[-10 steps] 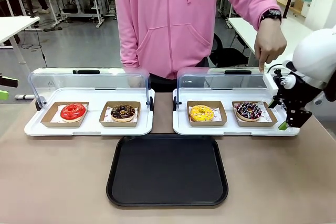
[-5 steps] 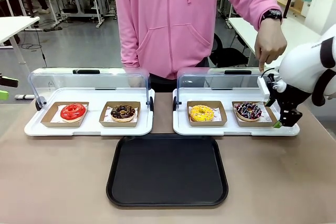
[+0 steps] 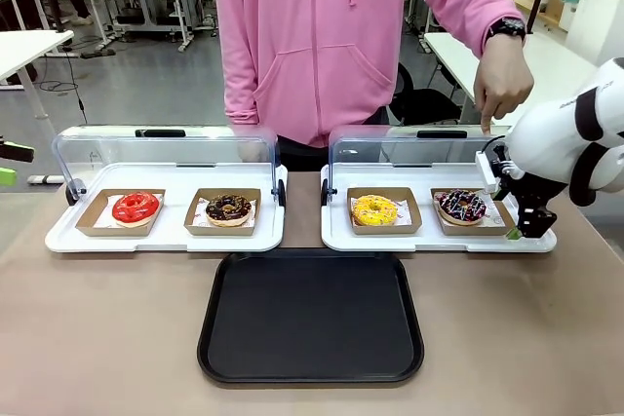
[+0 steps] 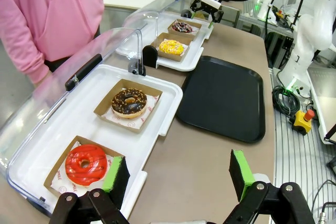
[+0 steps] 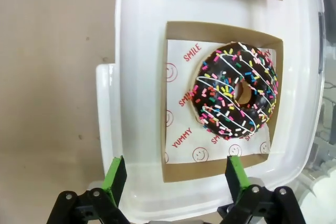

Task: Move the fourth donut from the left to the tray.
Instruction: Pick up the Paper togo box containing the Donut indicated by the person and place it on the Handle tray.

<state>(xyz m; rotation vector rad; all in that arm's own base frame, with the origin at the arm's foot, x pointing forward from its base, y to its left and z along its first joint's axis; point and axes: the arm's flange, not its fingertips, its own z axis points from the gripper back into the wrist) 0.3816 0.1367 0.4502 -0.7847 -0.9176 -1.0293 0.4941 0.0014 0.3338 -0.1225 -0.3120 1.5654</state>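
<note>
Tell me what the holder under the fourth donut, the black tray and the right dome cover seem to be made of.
The holder looks like matt brown cardboard, with low folded walls and a printed paper liner. The black tray seems moulded plastic: faint sheen, rounded rim. The dome cover is probably clear hard plastic: see-through, with reflections.

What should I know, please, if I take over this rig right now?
Left end effector: open, holding nothing, near the red-glazed ring donut.
Right end effector: open, holding nothing, at the edge of the brown cardboard holder with the dark chocolate-glazed, white-drizzled, sprinkled ring donut.
Large flat black plastic tray: mid-table, donut not yet on it.
Done: approach. Left: grasp holder, carry to tray.
</note>
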